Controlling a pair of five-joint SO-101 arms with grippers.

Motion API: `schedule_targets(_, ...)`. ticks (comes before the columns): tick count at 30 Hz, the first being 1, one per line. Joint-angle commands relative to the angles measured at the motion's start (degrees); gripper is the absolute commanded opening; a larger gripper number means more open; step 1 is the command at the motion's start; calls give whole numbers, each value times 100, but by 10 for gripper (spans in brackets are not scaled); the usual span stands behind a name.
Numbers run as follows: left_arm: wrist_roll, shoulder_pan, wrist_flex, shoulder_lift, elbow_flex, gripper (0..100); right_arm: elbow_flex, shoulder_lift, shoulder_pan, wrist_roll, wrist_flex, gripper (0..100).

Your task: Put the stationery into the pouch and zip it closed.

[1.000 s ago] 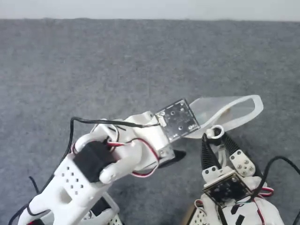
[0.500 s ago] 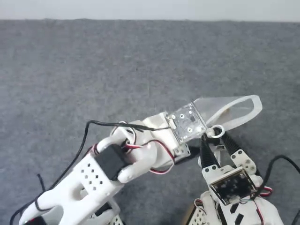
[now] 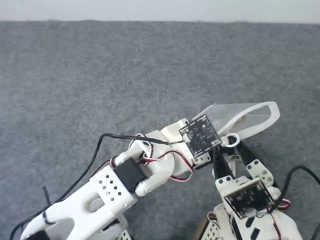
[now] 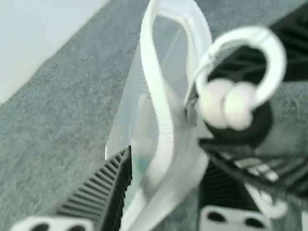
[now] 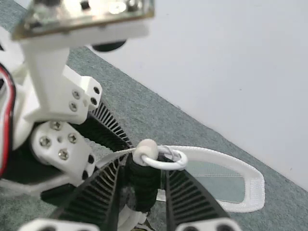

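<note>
A translucent pouch (image 3: pixel 248 118) with a white zipper band is held up above the grey mat, its mouth gaping. Something pale and greenish shows through its wall (image 4: pixel 139 161). My right gripper (image 3: pixel 230 149) stands at the pouch's near end, shut on the black zip pull (image 5: pixel 142 179), whose white ring and beads (image 5: pixel 155 154) poke out above the fingers. My left gripper (image 4: pixel 163 202) is open and straddles the same end of the pouch (image 4: pixel 166 125), with the zipper band between its two ribbed fingers (image 4: pixel 103 192). The ring and beads (image 4: pixel 236 91) hang right beside it.
The two arms crowd together at the pouch's near end, the left arm's wrist board (image 3: pixel 202 135) almost touching the right fingers. Grey mat (image 3: pixel 100 75) stretches free to the left and far side. A white wall (image 5: pixel 216 57) bounds the back.
The left arm has swung right and forward, bringing its gripper up to the pouch's end beside the right fingers. The right gripper has held still on the zip pull.
</note>
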Motion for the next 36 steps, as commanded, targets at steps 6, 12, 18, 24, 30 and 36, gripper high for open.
schedule_targets(6,97,44,-220,-141,-75,126,-281,13,57,-70,-145,6)
schedule_targets(12,97,44,-220,-141,-75,55,-281,22,92,-70,-171,6)
schedule_targets(18,97,26,-237,-141,75,9,-141,31,110,-70,-444,6)
schedule_targets(24,97,18,-316,-141,259,9,308,22,549,-404,-1112,6)
schedule_targets(30,97,9,-642,-141,541,9,404,31,1112,-686,-1455,6)
schedule_targets(36,237,9,-633,-141,541,8,905,22,1147,-686,-2018,6)
